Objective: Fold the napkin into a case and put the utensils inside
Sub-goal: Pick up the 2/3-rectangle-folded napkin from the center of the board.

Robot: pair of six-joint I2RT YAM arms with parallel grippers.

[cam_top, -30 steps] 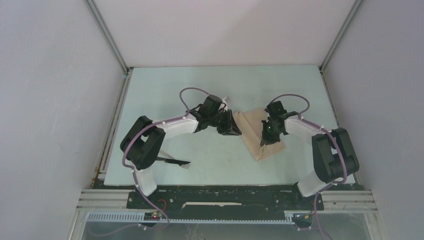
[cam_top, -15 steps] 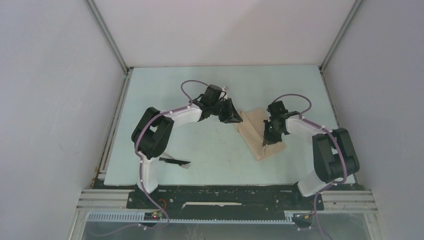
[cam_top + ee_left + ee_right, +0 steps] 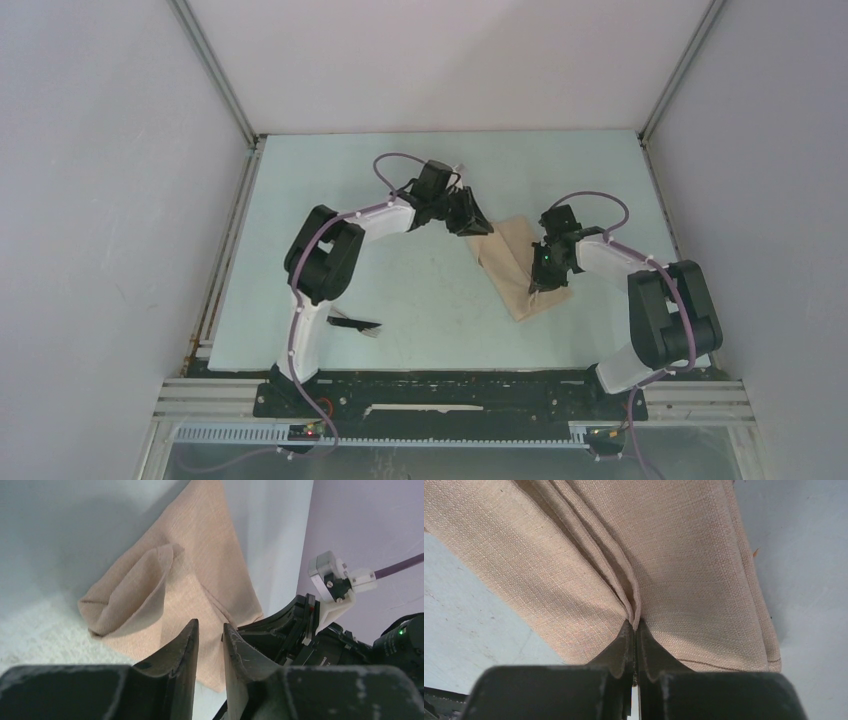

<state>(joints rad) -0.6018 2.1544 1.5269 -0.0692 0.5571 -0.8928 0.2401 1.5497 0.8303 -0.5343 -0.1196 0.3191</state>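
The tan napkin [image 3: 512,262] lies folded into a narrow slanted shape on the table, right of centre. My right gripper [image 3: 541,280] is at its right edge, and in the right wrist view the right gripper [image 3: 634,626] is shut on a raised pleat of the napkin [image 3: 684,555]. My left gripper [image 3: 478,222] hovers at the napkin's far left corner. In the left wrist view the left gripper [image 3: 210,626] stands open by a narrow gap with nothing in it, the napkin [image 3: 195,575] beyond. A black utensil [image 3: 354,324] lies near the left arm's base.
The pale green table mat [image 3: 330,190] is boxed in by white walls at the back and sides, with a metal rail [image 3: 225,250] along its left edge. The left arm's elbow [image 3: 322,258] rises above the utensil.
My left gripper moved back and to the right, up to the napkin's far corner, and its jaws parted slightly. The right gripper kept its grip and barely shifted.
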